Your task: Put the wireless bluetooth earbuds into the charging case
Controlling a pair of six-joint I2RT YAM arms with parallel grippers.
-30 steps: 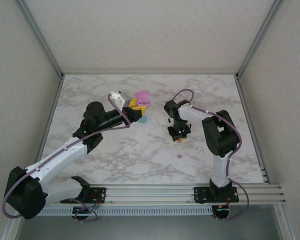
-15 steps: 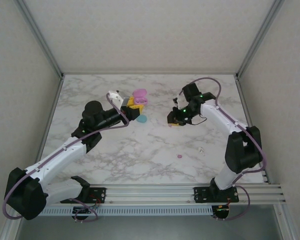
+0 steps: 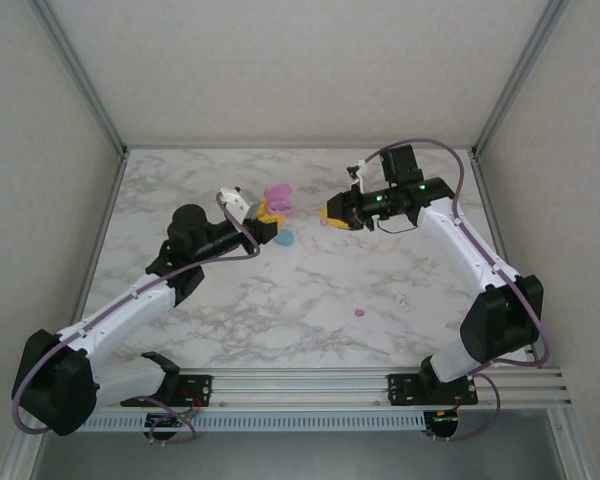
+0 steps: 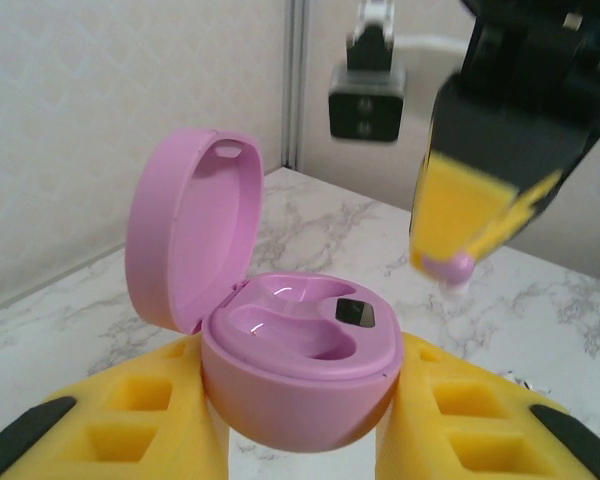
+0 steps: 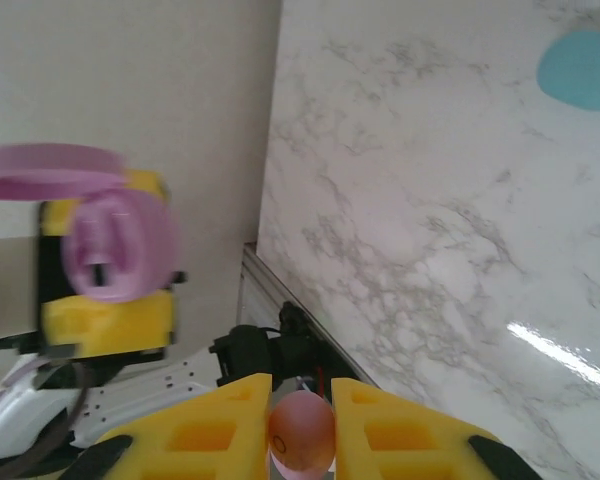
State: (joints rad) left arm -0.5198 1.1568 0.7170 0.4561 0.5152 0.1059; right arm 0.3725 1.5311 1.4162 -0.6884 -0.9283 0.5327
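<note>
Observed from the room, the right arm had swung within the last second from the middle of the tabletop (image 3: 310,290) up and across toward the left arm. Its right claw (image 3: 328,215) ended just beside the pink charging case (image 3: 278,196), though not yet touching it. The left arm's position had changed very little.

Right claw: fingers pressed together on a pink earbud (image 5: 302,436), which sat pinched between the yellow pads at the tips. From the left wrist view the same bud (image 4: 448,268) hung at the claw tip, above and to the right of the case and clear of its rim.

Left claw (image 3: 265,218): pinching the case body between both yellow fingers. The case was held off the tabletop with its lid (image 4: 190,240) hinged open. Both moulded seats inside the case (image 4: 300,350) appeared vacant.

Assessment: pickup and transfer looked complete, and insertion was not yet done. What remained was to line the bud up with one seat, lower it in and release.

Still lying on the tabletop were a loose pink bud (image 3: 359,312) and a small white bud (image 3: 403,299), both well apart from the case. A teal oval (image 3: 284,238) lay near the left claw; whether it was a bud or a case could not be determined.
</note>
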